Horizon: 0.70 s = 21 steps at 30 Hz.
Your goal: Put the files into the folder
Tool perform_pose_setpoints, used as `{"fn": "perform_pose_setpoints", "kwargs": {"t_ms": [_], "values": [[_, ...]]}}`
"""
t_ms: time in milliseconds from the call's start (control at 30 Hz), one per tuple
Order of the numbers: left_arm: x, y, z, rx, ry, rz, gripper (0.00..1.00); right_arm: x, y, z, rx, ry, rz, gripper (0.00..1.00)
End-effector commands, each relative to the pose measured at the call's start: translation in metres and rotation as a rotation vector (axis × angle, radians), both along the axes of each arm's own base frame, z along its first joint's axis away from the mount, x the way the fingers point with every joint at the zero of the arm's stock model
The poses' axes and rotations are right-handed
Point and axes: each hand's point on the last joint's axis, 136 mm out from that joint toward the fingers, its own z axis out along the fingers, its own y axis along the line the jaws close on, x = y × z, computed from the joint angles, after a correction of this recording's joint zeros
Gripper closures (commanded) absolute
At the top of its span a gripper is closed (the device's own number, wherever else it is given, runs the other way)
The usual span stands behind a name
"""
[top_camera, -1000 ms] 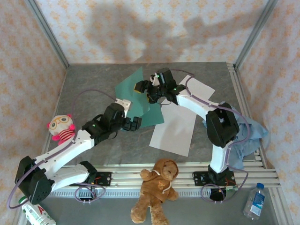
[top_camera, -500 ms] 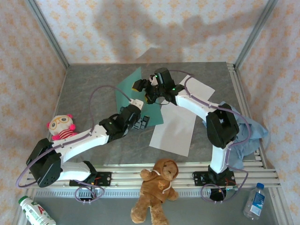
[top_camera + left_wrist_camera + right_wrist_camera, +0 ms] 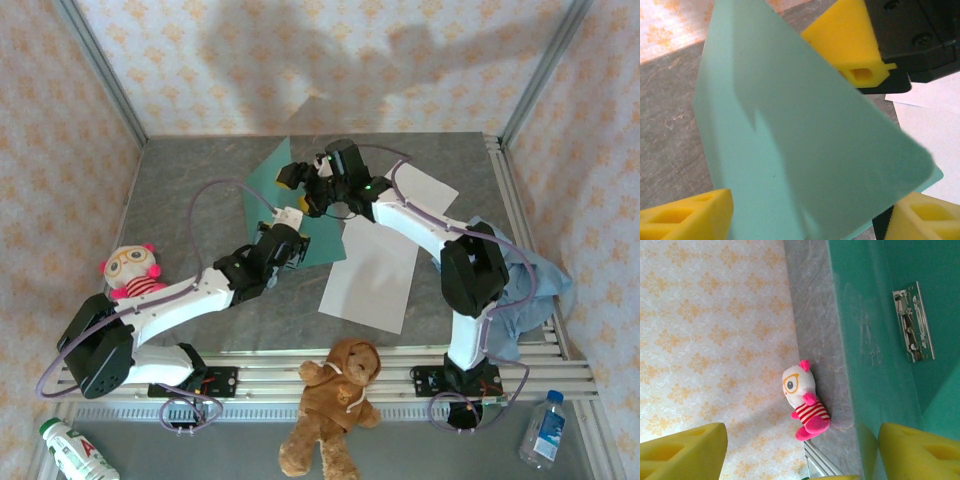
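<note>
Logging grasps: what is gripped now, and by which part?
Nothing looks clamped. The raised cover of the folder stands between the open jaws of the left gripper; the right gripper, also open, is beside it.

The folder point(image 3: 790, 125) is showing a smooth, matt teal card face, while its inner side is gleaming faintly around a shiny metal clip point(image 3: 912, 325). The files point(image 3: 375, 270) are lying as plain matt white paper on the table point(image 3: 170, 170), which is looking like mottled grey stone. Fuzzy brown plush is covering the teddy bear point(image 3: 335, 400) at the near edge.
</note>
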Motion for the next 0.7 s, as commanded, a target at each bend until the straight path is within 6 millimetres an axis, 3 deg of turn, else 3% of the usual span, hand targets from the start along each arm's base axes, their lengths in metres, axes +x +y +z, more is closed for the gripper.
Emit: {"fn": "perform_pose_setpoints", "kwargs": {"t_ms": [0, 67, 300, 433, 567, 667], "values": [[0.007, -0.005, 0.004, 0.054, -0.035, -0.014, 0.28, 0.002, 0.006, 0.022, 0.031, -0.027, -0.002, 0.21], [0.012, -0.006, 0.003, 0.079, -0.034, 0.002, 0.30, 0.001, 0.008, 0.022, 0.033, -0.028, 0.002, 0.21], [0.018, 0.001, 0.009, 0.082, -0.070, 0.065, 0.65, 0.000, 0.009, 0.024, 0.037, -0.026, -0.003, 0.21], [0.018, 0.011, 0.014, 0.091, -0.096, 0.107, 0.70, 0.000, 0.007, 0.029, 0.024, -0.038, -0.009, 0.21], [0.016, 0.018, 0.018, 0.099, -0.114, 0.135, 0.83, -0.002, 0.001, 0.034, -0.019, -0.063, -0.010, 0.21], [0.015, 0.021, 0.023, 0.087, -0.129, 0.147, 0.87, -0.003, -0.006, 0.039, -0.054, -0.086, -0.019, 0.21]]}}
